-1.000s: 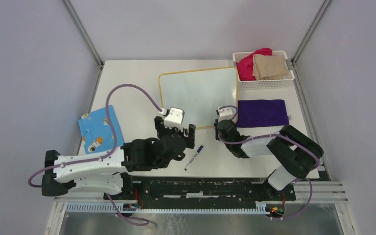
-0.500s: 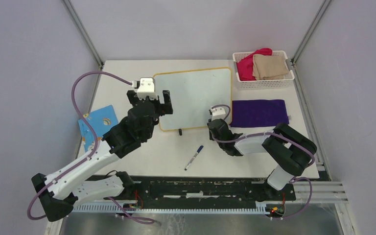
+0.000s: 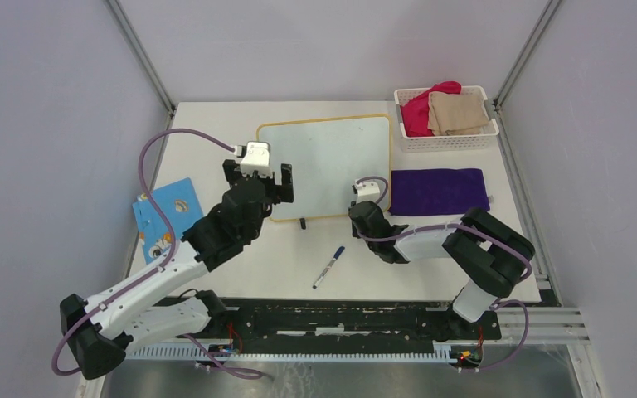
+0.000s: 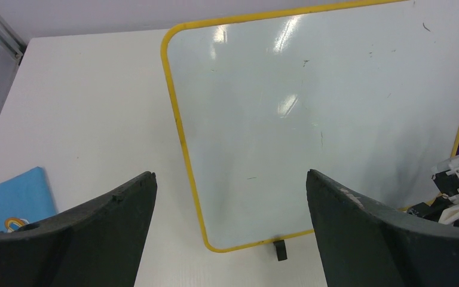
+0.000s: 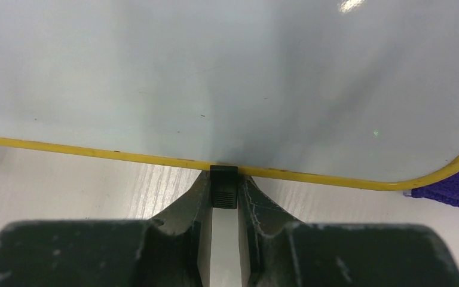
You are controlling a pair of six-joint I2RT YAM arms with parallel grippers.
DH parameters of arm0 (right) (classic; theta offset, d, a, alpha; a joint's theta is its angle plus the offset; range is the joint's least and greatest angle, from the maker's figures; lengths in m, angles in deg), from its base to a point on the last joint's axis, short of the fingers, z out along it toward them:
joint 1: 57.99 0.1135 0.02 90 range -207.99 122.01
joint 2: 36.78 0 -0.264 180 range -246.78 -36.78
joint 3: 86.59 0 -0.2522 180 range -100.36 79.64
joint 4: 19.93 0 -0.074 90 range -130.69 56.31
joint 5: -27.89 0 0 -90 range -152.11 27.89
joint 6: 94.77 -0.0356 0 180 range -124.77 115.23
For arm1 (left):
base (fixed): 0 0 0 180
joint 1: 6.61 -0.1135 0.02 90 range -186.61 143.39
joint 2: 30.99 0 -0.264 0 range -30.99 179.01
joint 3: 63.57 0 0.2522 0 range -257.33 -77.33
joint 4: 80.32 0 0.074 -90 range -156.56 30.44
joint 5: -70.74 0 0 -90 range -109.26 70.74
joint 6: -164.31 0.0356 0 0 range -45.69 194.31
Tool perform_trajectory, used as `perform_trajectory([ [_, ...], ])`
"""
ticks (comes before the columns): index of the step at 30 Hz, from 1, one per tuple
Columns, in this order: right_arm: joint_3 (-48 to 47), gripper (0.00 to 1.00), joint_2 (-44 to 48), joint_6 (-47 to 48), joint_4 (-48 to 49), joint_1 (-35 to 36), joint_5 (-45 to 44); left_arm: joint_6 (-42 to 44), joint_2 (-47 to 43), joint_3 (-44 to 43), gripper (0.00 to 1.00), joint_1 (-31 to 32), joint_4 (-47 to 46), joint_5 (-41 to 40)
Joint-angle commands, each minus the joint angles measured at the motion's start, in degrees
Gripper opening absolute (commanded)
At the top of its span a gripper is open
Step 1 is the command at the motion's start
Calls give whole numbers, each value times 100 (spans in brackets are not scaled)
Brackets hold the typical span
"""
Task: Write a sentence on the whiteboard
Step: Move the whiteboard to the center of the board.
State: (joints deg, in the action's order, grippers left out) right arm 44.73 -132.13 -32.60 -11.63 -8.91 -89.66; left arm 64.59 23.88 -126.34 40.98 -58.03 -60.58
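Right wrist view has the right gripper (image 5: pixel 224 192) nipped narrowly onto one small black foot (image 5: pixel 224 186) under the yellow rim of the whiteboard (image 5: pixel 215 78), whose glossy face stretches away just ahead of the fingertips. That pinch looks meant to pin or steer the board so it will not skate about under a pen.

From the left wrist camera, the left gripper (image 4: pixel 230 176) hangs above the board's near-left corner. Its jaws are spread as wide as they go, with nothing between them. The second foot (image 4: pixel 281 250) sits just below, between its fingers.

The board is bare save for faint specks, so the sentence is not yet begun. In the top external view the marker (image 3: pixel 328 266) lies on the table behind both grippers, nearer the arm bases and roughly between them. I judge the free left gripper should fetch it while the right steadies the board.

A blue card (image 3: pixel 166 217) lies to the left gripper's left, and a purple cloth (image 3: pixel 440 191) just right of the right gripper.
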Motion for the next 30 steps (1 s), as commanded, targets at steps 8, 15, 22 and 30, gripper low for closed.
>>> perform_trajectory([
  [8,710,0,401,-502,-847,178,281,411,-378,6,100,-22,-311,-1],
  [15,1192,0,720,-832,-827,181,265,412,-397,6,100,-21,-299,18],
  [22,1327,0,835,-1337,-874,397,169,379,-352,-20,100,-22,-250,49],
  [30,950,0,669,-1318,-1392,602,-421,367,-381,-20,100,-5,-216,47],
])
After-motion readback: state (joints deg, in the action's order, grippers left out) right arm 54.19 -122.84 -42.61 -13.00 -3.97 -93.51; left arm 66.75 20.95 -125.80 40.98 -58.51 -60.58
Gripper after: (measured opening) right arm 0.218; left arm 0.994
